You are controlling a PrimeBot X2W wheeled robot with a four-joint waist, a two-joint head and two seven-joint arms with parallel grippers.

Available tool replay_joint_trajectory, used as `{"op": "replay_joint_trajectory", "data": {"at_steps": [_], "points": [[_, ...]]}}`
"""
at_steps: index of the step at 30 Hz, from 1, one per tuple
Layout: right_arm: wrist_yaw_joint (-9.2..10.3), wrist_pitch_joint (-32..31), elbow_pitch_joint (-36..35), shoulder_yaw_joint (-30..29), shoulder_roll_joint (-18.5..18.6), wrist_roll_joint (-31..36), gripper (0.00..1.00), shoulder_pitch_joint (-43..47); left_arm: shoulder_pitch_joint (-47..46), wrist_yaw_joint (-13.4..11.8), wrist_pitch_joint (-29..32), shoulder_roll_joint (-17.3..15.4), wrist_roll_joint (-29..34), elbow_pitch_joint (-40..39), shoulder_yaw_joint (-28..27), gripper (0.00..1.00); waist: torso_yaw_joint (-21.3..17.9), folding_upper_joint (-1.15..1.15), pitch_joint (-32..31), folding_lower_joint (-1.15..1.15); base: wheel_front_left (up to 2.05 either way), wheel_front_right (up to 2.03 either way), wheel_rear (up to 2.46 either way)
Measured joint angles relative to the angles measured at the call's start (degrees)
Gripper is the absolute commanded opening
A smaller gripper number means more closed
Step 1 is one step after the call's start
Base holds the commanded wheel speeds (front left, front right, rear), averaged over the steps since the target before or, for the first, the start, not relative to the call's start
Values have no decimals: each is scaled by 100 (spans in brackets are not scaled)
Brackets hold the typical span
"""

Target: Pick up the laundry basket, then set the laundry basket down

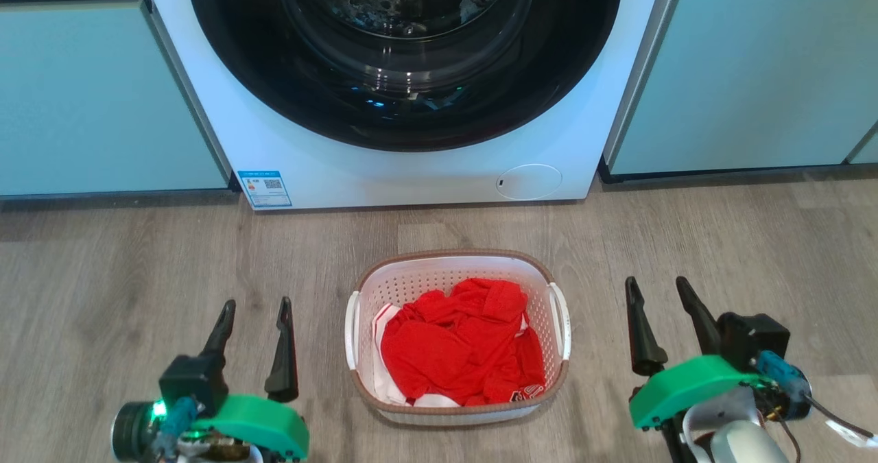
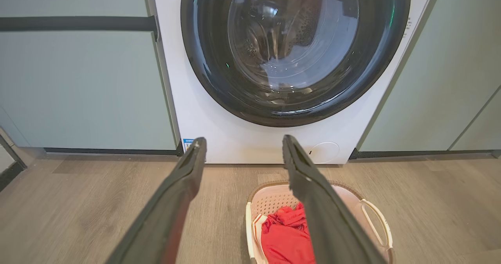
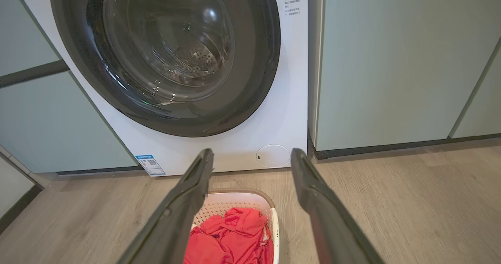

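Left gripper [image 1: 256,302], laundry basket [image 1: 453,254] and right gripper [image 1: 655,281] are lining up across the lower head view, in front of a washing machine [image 1: 411,175].

At 8 o'clock the left gripper is holding its two dark fingers spread and gripping nothing, near the basket's left handle [image 1: 352,329] but not touching it. Between the grippers, at about 6 o'clock, the laundry basket is sitting on the wood-look floor [image 1: 137,257], with a crumpled red garment [image 1: 459,339] lying inside it over something white. At 4 o'clock the right gripper is likewise standing spread and empty, apart from the right handle [image 1: 562,326]. At 12 o'clock the white washing machine is showing its round, dark-rimmed glass door, with pale green cabinets [image 1: 89,92] flanking it.
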State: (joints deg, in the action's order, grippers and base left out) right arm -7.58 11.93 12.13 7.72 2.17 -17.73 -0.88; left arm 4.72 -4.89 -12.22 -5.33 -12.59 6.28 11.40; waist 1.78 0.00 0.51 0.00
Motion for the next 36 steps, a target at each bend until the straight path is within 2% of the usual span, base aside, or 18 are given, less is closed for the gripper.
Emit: {"op": "replay_joint_trajectory", "data": {"at_steps": [14,36], "points": [[0,231,-55,170,12,891,100,0,30,33,-215,29,871,10,-33,100,20,0,-12,0,0,0,0],[0,231,-56,158,13,912,100,0,35,193,-222,172,914,46,-235,100,8,0,35,0,0,0,0]]}}
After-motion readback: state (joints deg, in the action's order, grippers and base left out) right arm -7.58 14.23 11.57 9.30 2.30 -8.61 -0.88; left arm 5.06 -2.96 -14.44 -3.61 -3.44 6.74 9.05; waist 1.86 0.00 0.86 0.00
